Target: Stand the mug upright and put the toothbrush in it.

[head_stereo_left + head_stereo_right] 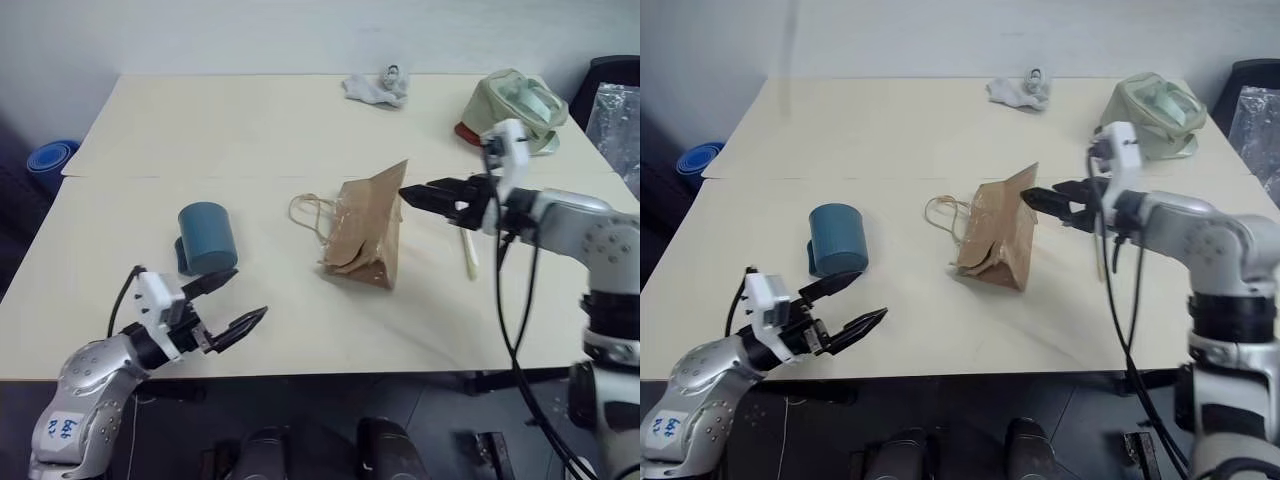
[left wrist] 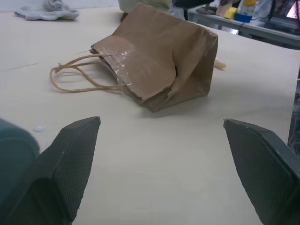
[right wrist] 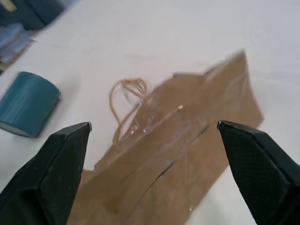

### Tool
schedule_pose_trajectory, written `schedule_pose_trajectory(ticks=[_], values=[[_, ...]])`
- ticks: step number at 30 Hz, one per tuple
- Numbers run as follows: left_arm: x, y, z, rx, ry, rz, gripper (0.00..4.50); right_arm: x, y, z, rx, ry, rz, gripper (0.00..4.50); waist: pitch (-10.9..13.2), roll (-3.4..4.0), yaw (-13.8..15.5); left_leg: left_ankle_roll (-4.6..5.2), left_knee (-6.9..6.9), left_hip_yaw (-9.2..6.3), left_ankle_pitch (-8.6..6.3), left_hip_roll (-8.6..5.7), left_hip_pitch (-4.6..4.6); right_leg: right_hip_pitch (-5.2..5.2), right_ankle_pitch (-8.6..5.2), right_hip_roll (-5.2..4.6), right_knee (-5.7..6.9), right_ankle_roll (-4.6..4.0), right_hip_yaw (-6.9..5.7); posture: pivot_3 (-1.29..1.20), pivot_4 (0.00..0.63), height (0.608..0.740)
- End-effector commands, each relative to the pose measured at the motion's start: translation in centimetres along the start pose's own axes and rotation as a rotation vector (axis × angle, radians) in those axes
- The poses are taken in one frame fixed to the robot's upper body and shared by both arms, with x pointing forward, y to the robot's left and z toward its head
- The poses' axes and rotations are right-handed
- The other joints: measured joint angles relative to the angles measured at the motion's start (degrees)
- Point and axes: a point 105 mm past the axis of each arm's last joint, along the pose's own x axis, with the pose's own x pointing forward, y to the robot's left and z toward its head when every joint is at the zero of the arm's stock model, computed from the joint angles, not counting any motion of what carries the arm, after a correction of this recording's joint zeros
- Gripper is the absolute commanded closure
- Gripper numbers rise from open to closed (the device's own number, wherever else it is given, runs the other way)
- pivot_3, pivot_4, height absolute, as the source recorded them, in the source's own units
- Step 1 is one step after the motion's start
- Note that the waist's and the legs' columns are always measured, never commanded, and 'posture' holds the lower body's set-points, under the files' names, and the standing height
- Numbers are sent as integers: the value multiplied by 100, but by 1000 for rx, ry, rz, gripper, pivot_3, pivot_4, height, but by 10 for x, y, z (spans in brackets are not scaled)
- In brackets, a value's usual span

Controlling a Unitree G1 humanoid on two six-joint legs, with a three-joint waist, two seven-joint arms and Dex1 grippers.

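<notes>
- Mug [image 1: 207, 236]: lies on its side on the table [image 1: 250, 130], on the robot's left, well apart from the brown paper bag [image 1: 368, 235]. Its handle can be made out on its left side. It is not yet upright.
- Toothbrush [image 1: 468, 254]: lies flat on the table on the robot's right, just beyond the bag and partly hidden behind the right gripper.
- Left gripper [image 1: 226, 305]: fingers spread wide, holding nothing, hovering near the table's front edge, just in front of the mug.
- Right gripper [image 1: 425, 196]: fingers spread wide, holding nothing, raised above the table with its tips close to the bag's upper corner.
- Risk, roll-away: the mug rests on its curved wall. A contact from one finger only is likely to set it rolling instead of seating it between the fingers.
- Risk, tipping failure: a grip low on the wall may let the mug slip or swing when it is turned upright.
- Risk, bag collision: the right gripper stands close to the bag. A sweep toward the toothbrush could push the bag, or snag its twine handles [image 1: 308, 214].
- Risk, thin-object pick: the toothbrush is slim and flat on the surface. Fingers closing too high would miss it; too low, they would scrape the table and flick it aside.
</notes>
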Motion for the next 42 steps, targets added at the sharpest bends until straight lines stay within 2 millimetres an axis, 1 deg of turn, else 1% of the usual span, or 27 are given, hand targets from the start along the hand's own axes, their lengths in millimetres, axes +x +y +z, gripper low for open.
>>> schedule_pose_trajectory(ticks=[1, 3, 4, 6, 9, 12, 13, 14, 15, 16, 18, 19, 21, 22, 23, 24, 26, 28, 29, 31, 33, 34, 36, 37, 39, 41, 42], values=[[4, -3, 6, 34, -13, -9, 23, 12, -1, -12, -24, 121, -77, 0, -1, -1, 16, 0, 11, -1, 0, -6, -39, -36, 1, -3, 12, 2, -2, 0, 150, 740], [5, -3, 7, 45, -17, -4, 23, 19, 3, -13, -46, 129, -69, 0, -1, -1, 12, 1, 18, -2, 0, -7, -51, -46, 2, -3, 13, 4, -10, 0, 150, 740], [5, -3, 8, 49, -19, -2, 7, 21, 5, -16, -64, 151, -62, 185, -1, -1, 8, 2, 18, -1, 0, -8, -51, -46, 2, -3, 13, 4, -11, 0, 150, 740], [6, -4, 9, 55, -27, 4, 0, 22, 0, -17, -79, 146, -85, 570, -1, -1, 2, 2, 19, 1, -1, -8, -52, -45, 3, -3, 10, 6, -13, 0, 150, 740], [5, -5, 11, 61, -32, 11, 0, 16, -11, -13, -20, 120, -95, 1581, 0, -2, 0, 2, 34, 3, -1, -5, -52, -40, 3, -1, 9, 6, -13, 0, 150, 740], [6, -5, 10, 63, -34, 12, 0, 5, -17, 1, 69, 33, -69, 2591, 0, -2, 9, 5, 67, 15, 1, -3, -55, -30, 3, -2, 8, 6, -7, 0, 150, 740], [6, -5, 10, 64, -35, 12, 0, -1, -15, 11, 103, -35, -24, 2809, 0, -2, 11, 5, 70, 16, 1, -3, -55, -30, 3, -2, 8, 6, -6, 0, 150, 740], [7, -5, 10, 64, -35, 12, 0, -9, -14, 22, 130, -104, 21, 3196, 0, -2, 12, 6, 74, 18, 1, -2, -56, -29, 3, -2, 7, 6, -2, 0, 150, 740], [7, -4, 9, 64, -35, 12, 0, -19, -13, 35, 159, -180, 67, 3359, 0, -2, 13, 7, 74, 21, 1, -2, -57, -30, 3, -2, 6, 6, 0, 0, 150, 740], [7, -3, 9, 64, -35, 11, 0, -30, -16, 46, 185, -245, 97, 3746, 0, -2, 11, 7, 74, 22, 1, -2, -57, -30, 3, -2, 7, 6, 1, 0, 150, 740], [7, -1, 8, 64, -34, 11, 0, -53, -25, 61, 234, -333, 119, 4300, 0, -1, 13, 10, 70, 22, -1, -1, -57, -32, 3, -1, 7, 6, 1, 0, 150, 740], [6, 1, 7, 64, -31, 12, 0, -65, -38, 67, 242, -361, 64, 4478, 0, -2, 15, 11, 69, 23, -1, -1, -57, -33, 3, -1, 8, 6, 1, 0, 150, 740], [6, 3, 6, 64, -29, 14, 0, -78, -53, 71, 246, -383, -6, 4478, 0, -1, 29, 14, 67, 23, -3, -2, -59, -34, 3, -2, 6, 6, 1, 0, 150, 740], [5, 5, 6, 65, -27, 17, 0, -91, -67, 70, 212, -375, -67, 4478, 0, -1, 30, 15, 68, 23, -4, -2, -58, -34, 3, -2, 6, 6, 1, 0, 150, 740], [5, 5, 6, 65, -26, 18, 0, -99, -76, 68, 186, -365, -103, 4478, 0, -1, 41, 16, 68, 24, -5, -2, -58, -33, 3, -2, 4, 6, 1, 0, 150, 740], [4, 6, 5, 65, -24, 20, 0, -114, -93, 72, 161, -381, -185, 4478, 0, -1, 37, 17, 66, 26, -5, -3, -60, -33, 3, -1, -6, 7, 1, 0, 150, 740], [3, 7, 5, 66, -21, 24, 0, -137, -120, 76, 137, -409, -314, 4478, 0, -1, 12, 18, 64, 40, -6, -3, -58, -33, 3, -1, -16, 7, 5, 0, 150, 740], [2, 7, 4, 67, -17, 26, 0, -148, -136, 78, 127, -417, -383, 4478, 1, -1, -8, 20, 64, 58, -7, -3, -56, -33, 3, -3, -26, 6, 11, 0, 150, 740], [2, 7, 4, 66, -16, 27, 0, -156, -153, 68, 91, -383, -470, 4478, 1, -1, -29, 20, 64, 63, -6, -3, -51, -33, 3, -4, -25, 6, 15, 0, 150, 740], [2, 6, 3, 64, -17, 29, 0, -167, -179, 47, 41, -323, -595, 4478, 1, -1, -47, 20, 54, 80, -6, 2, -35, -32, 3, -3, -24, 6, 18, 0, 150, 740], [2, 6, 4, 69, -20, 30, 0, -170, -196, 27, -16, -266, -674, 4478, 1, -1, -70, 20, 52, 84, -7, 3, -33, -32, 3, -3, -25, 6, 19, 0, 150, 740], [2, 6, 4, 73, -22, 30, 0, -170, -201, 20, -52, -235, -694, 4478, 1, 0, -92, 20, 51, 89, -6, 3, -34, -34, 3, -4, -26, 6, 19, 0, 150, 740], [0, 8, 4, 78, -18, 43, 0, -168, -206, 6, -154, -156, -699, 4105, 3, 3, -112, 20, 50, 92, -7, 3, -35, -36, 3, -6, -25, 7, 20, 0, 150, 740], [0, 8, 4, 78, -16, 46, 0, -167, -206, 3, -176, -141, -695, 3882, 3, 4, -130, 20, 50, 92, -6, 3, -35, -37, 3, -6, -25, 7, 20, 0, 150, 740], [-7, 13, 5, 81, -3, 70, 0, -177, -206, 11, -238, -193, -702, 3217, 5, 9, -143, 20, 50, 94, -6, 3, -35, -37, 3, -7, -24, 7, 20, 0, 150, 740], [-16, 16, 4, 77, 14, 93, 0, -189, -204, 23, -342, -237, -723, 2577, 5, 10, -158, 20, 50, 94, -6, 6, -32, -38, 3, -5, -23, 7, 20, 0, 150, 740], [-25, 18, 3, 72, 28, 123, 0, -196, -192, 34, -479, -280, -670, 2222, 6, 11, -157, 20, 50, 95, -6, 7, -31, -38, 3, -5, -23, 7, 20, 0, 150, 740]])
